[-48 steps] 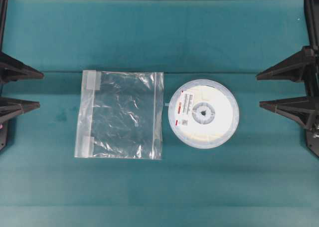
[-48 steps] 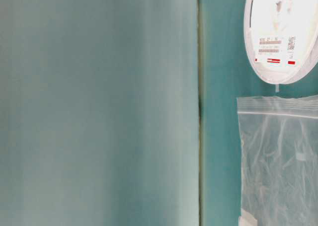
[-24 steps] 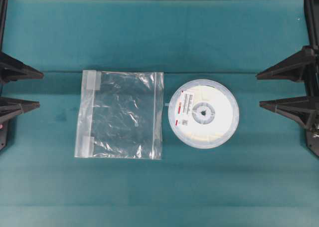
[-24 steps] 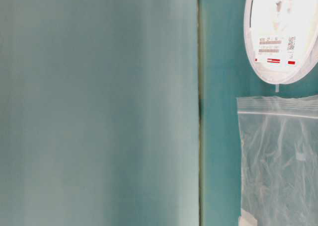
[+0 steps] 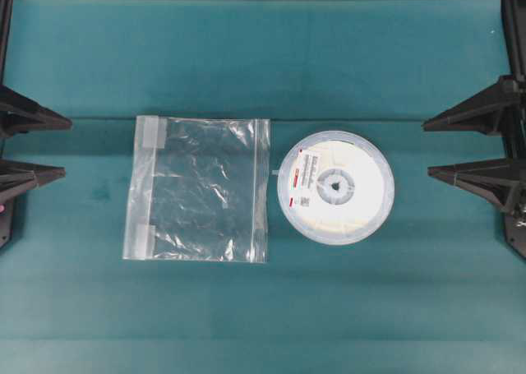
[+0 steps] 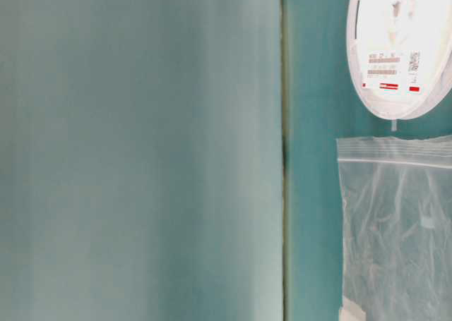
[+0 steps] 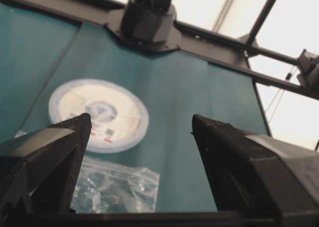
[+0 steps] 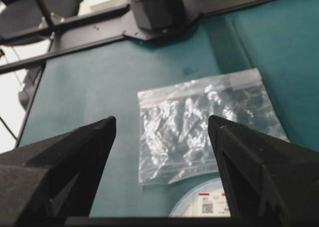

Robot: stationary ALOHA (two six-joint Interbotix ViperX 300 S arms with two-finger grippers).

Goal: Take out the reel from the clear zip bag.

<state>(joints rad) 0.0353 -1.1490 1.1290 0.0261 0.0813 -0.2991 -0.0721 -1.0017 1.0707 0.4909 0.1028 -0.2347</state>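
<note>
The reel lies flat on the teal table, a white disc with cream winding, grey hub and a red-marked label. It is outside the clear zip bag, which lies crinkled and flat just to its left with a narrow gap between them. Both also show in the table-level view, reel above bag, and in the wrist views, reel and bag. My left gripper stands open at the left edge, far from the bag. My right gripper stands open at the right edge, apart from the reel.
A seam runs across the teal table behind the bag and reel. The arms' black bases stand at the table's two ends. A small dark stain marks the cloth left of the bag.
</note>
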